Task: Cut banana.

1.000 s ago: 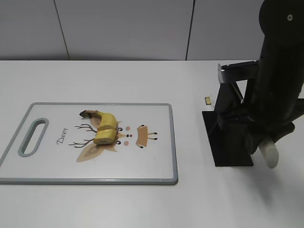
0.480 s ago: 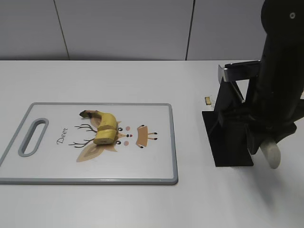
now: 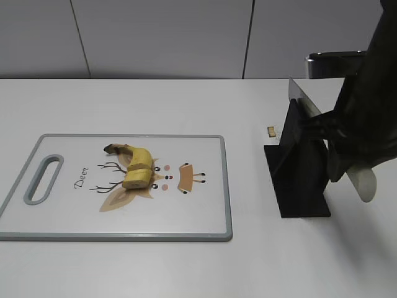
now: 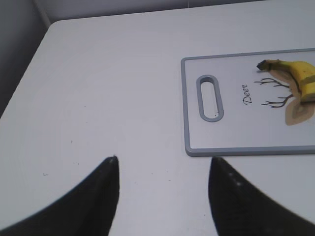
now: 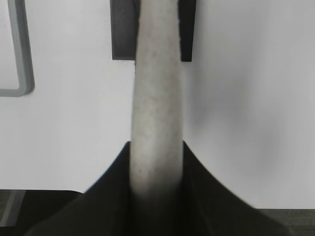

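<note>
"Deer" printed on cutting board point(image 3: 205, 186).

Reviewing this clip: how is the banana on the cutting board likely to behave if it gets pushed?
The banana lies curved on the smooth cutting board, so it would probably slide or pivot rather than roll. It looks partly cut already, so a firm push might separate or squash it.

- White cutting board point(image 3: 74, 223) with grey rim, lying flat on the left part of the table point(image 3: 155, 267).
- Oblong handle slot point(image 3: 43, 179) at the board's left end.
- Deer drawing point(image 3: 118, 186) and word "Deer" point(image 3: 81, 177) printed on the board.
- Black knife stand point(image 3: 296, 186) on the right, well apart from the board.
- Small tan piece point(image 3: 271, 131) just beside the stand, at its far side.
- Grey panel wall point(image 3: 155, 37) behind.
</note>
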Available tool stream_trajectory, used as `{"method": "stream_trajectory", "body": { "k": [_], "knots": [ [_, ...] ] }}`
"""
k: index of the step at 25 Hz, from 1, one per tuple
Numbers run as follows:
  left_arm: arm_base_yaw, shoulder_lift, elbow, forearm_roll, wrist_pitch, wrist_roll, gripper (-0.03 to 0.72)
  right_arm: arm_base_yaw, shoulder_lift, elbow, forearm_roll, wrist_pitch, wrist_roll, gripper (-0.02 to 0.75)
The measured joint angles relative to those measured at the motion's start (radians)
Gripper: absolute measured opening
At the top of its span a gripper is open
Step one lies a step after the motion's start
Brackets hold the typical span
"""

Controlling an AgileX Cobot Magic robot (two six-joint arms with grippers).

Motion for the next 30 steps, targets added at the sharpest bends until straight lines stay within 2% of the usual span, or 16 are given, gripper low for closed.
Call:
{"method": "stream_trajectory", "body": {
  "k": [8, 23, 30],
  "knots": [
    [0.000, 0.000, 0.000, 0.000, 0.000, 0.000, 0.553, 0.000, -0.051, -0.016, -0.016, -0.003, 0.003, 0.172],
    [0.000, 0.000, 0.000, -0.003, 0.000, 0.000, 0.553, 0.000, -0.095, -0.213, -0.065, 0.059, -0.060, 0.171],
    [0.000, 0.073, -0.083, -0.031, -0.060, 0.048, 0.553, 0.000, -0.121, -0.218, 0.019, 0.058, -0.454, 0.171]
  ]
}}
